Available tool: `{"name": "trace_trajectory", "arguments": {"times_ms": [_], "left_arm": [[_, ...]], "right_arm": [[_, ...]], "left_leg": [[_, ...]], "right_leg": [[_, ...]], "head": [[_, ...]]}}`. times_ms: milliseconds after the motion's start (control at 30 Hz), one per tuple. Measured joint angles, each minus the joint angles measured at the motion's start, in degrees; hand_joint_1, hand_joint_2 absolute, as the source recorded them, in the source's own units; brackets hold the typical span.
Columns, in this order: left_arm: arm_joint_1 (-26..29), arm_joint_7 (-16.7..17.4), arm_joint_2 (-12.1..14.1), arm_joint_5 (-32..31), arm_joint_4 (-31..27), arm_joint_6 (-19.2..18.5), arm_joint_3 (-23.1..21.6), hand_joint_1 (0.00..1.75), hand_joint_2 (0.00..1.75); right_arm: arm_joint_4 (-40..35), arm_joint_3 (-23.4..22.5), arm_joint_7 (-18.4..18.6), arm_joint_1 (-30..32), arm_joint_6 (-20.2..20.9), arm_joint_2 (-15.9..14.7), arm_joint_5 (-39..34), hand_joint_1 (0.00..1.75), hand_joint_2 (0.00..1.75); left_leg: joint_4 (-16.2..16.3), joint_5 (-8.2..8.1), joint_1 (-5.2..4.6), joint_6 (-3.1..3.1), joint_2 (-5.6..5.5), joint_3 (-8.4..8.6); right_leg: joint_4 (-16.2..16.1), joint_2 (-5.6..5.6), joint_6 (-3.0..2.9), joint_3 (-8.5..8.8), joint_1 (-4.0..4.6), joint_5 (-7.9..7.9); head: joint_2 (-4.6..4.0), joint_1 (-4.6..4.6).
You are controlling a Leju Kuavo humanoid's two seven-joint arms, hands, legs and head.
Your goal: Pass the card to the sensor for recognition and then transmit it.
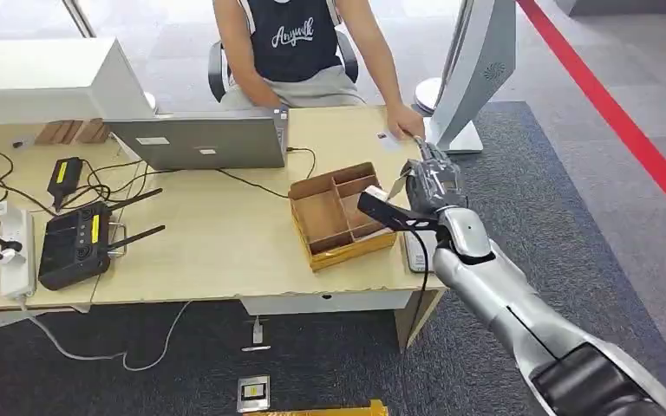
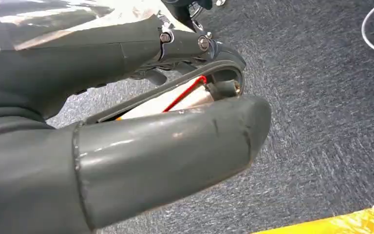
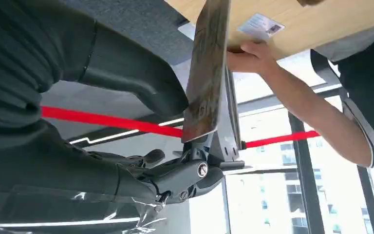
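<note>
My right hand reaches over the table's right end and pinches a pale card between thumb and fingers. In the right wrist view the card stands edge-on in that hand. A flat grey reader lies on the table edge under my forearm. A person's hand rests on the table beyond, beside another small card. In the left wrist view my left hand hangs over the carpet, fingers open with nothing in them.
A cardboard box with compartments sits just left of my right hand. A laptop, a black router, a power strip and cables cover the table's left. A white stand rises at the far right corner.
</note>
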Motion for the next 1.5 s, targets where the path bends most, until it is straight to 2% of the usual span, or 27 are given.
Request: {"name": "trace_trajectory", "arguments": {"times_ms": [700,900,967,1100,1167,1333,1500], "left_arm": [[0.0,-0.1,0.0,-0.4,-0.1,-0.1,0.0,0.0,0.0],[0.0,-0.5,0.0,-0.4,-0.1,-0.2,0.0,0.0,0.0],[-0.1,-0.5,0.0,-0.4,-0.1,-0.3,0.0,0.0,0.0],[-0.1,-0.7,0.0,-0.4,-0.1,-0.4,-0.1,0.0,0.0],[-0.3,-0.9,0.0,-0.5,-0.2,-0.5,-0.2,0.0,0.0],[-0.5,-0.8,0.0,0.0,-0.2,-0.5,-0.3,0.0,0.0],[-0.5,-0.8,0.0,0.2,-0.2,-0.5,-0.4,0.0,0.0]], "right_arm": [[-6.7,-3.3,2.3,-0.6,2.2,-4.1,0.5,1.75,1.75],[-9.5,-4.4,3.3,-3.1,4.5,-5.4,2.2,1.75,1.75],[-9.9,-4.3,3.8,-5.9,7.3,-5.3,3.0,1.75,1.75],[-8.5,-4.0,3.1,-9.8,9.0,-4.1,3.5,1.75,1.75],[-5.0,-3.5,1.9,-12.9,8.7,-2.0,4.2,1.75,1.75],[4.0,-2.0,1.4,-20.1,6.5,3.3,5.2,1.75,1.75],[9.4,-1.2,2.1,-23.4,4.8,6.5,5.1,1.75,1.75]], "left_leg": [[0.0,0.0,-0.01,0.0,-0.01,-0.03],[0.0,0.0,-0.02,0.0,-0.01,-0.04],[0.0,0.0,-0.02,0.0,0.0,-0.05],[0.0,0.01,-0.01,0.0,-0.01,-0.08],[0.0,0.03,-0.01,-0.01,-0.01,-0.09],[0.0,0.06,0.01,-0.03,-0.01,-0.1],[0.0,0.05,0.01,-0.03,-0.02,-0.12]], "right_leg": [[0.0,0.0,0.0,-0.01,-0.02,0.0],[0.0,0.0,0.01,0.0,-0.02,0.01],[0.0,0.0,0.0,-0.02,-0.02,0.01],[0.0,0.0,0.0,-0.01,-0.01,0.01],[0.1,0.0,-0.01,-0.04,-0.01,0.02],[0.1,-0.01,-0.01,-0.07,0.01,0.01],[0.1,-0.02,-0.01,-0.07,0.01,0.01]], "head": [[0.0,0.0],[0.0,0.0],[0.0,-0.02],[0.0,0.0],[0.0,0.0],[0.0,-0.04],[0.0,0.0]]}}
